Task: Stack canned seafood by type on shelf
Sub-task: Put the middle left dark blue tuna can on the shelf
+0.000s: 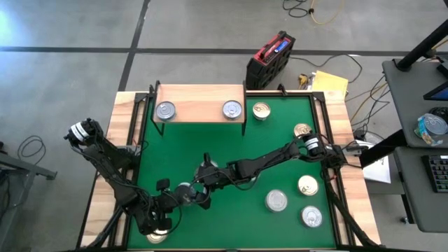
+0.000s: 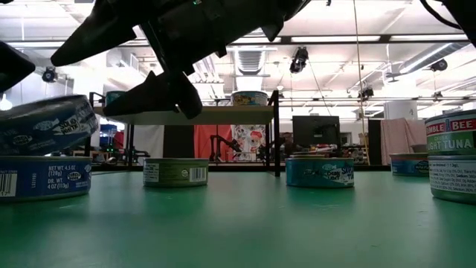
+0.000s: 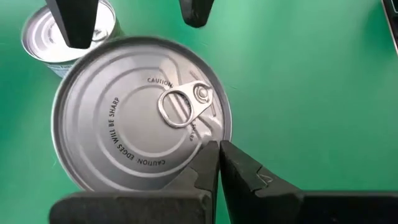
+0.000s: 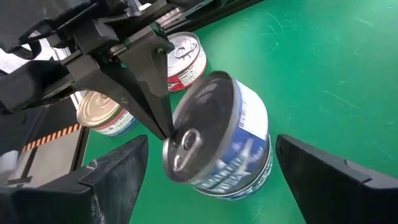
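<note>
1. Left hand (image 4: 163, 127) has its fingers pressed together, tips at the rim of a blue-sided tin (image 4: 217, 134), which sits tilted up off the green mat (image 4: 348, 74).
2. Right hand (image 4: 211, 168) is spread wide on either side of that tin, not gripping.
3. Shelf (image 1: 199, 98) at the back of the mat carries two tins.
</note>
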You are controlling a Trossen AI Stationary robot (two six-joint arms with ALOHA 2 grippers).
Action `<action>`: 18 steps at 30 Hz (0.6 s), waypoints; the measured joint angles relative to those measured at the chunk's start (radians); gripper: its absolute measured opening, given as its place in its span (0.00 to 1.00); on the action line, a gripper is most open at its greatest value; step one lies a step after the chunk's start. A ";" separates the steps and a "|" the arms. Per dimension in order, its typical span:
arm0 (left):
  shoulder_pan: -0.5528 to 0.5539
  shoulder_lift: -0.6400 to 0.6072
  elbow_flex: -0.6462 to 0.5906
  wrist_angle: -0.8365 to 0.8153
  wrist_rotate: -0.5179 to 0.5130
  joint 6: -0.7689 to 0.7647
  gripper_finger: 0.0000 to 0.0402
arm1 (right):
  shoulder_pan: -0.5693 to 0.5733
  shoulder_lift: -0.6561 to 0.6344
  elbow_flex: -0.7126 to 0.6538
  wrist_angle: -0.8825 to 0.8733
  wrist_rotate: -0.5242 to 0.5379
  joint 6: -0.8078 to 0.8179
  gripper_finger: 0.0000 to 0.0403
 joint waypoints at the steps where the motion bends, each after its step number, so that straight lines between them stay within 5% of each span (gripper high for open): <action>1: 0.000 0.000 0.000 0.001 -0.006 0.000 0.00 | 0.000 0.000 0.000 0.000 0.000 0.000 0.84; 18: 0.000 -0.001 -0.001 0.023 -0.011 -0.004 0.00 | -0.013 0.060 0.005 0.039 0.003 0.002 0.83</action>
